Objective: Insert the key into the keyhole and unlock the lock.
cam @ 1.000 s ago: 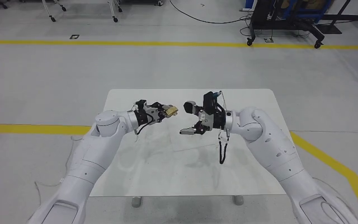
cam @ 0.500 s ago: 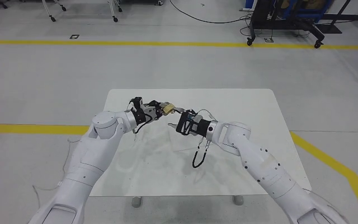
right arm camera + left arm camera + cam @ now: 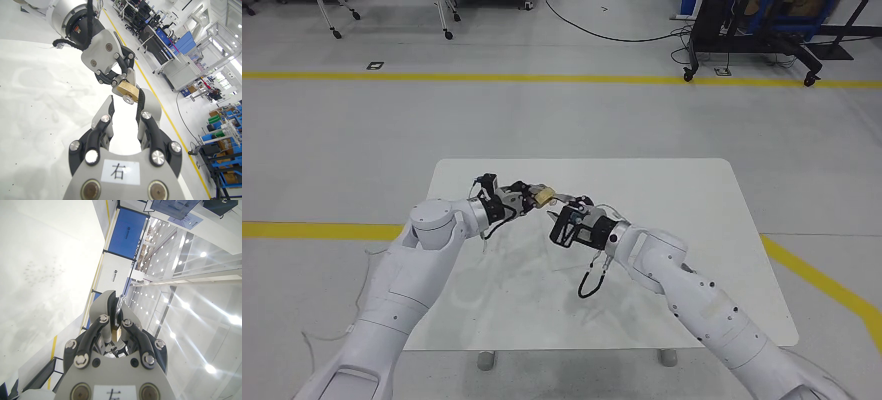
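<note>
Left gripper (image 3: 117, 308) is clamped on a brass padlock (image 3: 128, 89) above the worktop's (image 3: 692, 200) far half. A silver key (image 3: 129, 99) sits in its keyhole, and the right gripper (image 3: 126, 96) is partly open either side.

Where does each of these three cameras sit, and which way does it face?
Top view: above the arms, looking down at the table; both arms show.
Left wrist view: on the left wrist, looking along the left gripper, which is shut on the lock.
Right wrist view: on the right wrist, looking past the open right gripper at the key in the lock.
Shared: both wrist views show the lock.
</note>
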Tool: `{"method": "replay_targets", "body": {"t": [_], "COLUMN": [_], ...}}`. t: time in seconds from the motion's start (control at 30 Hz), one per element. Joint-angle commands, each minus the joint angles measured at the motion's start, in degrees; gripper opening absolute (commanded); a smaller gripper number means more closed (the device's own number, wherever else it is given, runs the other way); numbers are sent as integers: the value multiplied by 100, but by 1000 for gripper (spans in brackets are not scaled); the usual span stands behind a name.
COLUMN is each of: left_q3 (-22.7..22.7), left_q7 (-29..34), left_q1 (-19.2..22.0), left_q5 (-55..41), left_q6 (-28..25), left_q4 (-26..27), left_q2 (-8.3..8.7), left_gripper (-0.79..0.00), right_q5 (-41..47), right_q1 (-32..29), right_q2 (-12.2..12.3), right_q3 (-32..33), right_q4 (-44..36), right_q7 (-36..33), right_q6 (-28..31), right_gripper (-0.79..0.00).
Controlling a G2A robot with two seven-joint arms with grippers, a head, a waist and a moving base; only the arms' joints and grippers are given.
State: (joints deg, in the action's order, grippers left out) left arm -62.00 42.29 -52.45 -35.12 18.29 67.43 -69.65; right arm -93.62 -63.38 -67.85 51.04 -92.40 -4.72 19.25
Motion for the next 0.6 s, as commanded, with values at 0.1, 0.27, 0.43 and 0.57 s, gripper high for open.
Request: {"method": "replay_targets", "body": {"t": [0.1,0.27,0.43,0.57], "left_q3": [-1,19,26,30], "left_q7": [-49,-49,-26,-18], "left_q1": [13,16,28,23], "left_q5": [25,68,91,112], "left_q6": [62,76,91,60], "left_q4": [-12,-13,-23,-20], "left_q2": [-5,-11,-15,-19], "left_gripper": [-785,-785,-785,-785], "right_q5": [-128,-193,-135,40], "right_q1": [-13,-8,2,18], "right_q2": [-33,-75,-113,-138], "right_q3": [-42,-76,-74,-10], "right_q4": [-39,-34,9,74], "right_q7": [-146,-268,-344,-358], "right_q6": [-111,-237,-251,-237], "right_gripper": [-646,-785,-785,-785]}}
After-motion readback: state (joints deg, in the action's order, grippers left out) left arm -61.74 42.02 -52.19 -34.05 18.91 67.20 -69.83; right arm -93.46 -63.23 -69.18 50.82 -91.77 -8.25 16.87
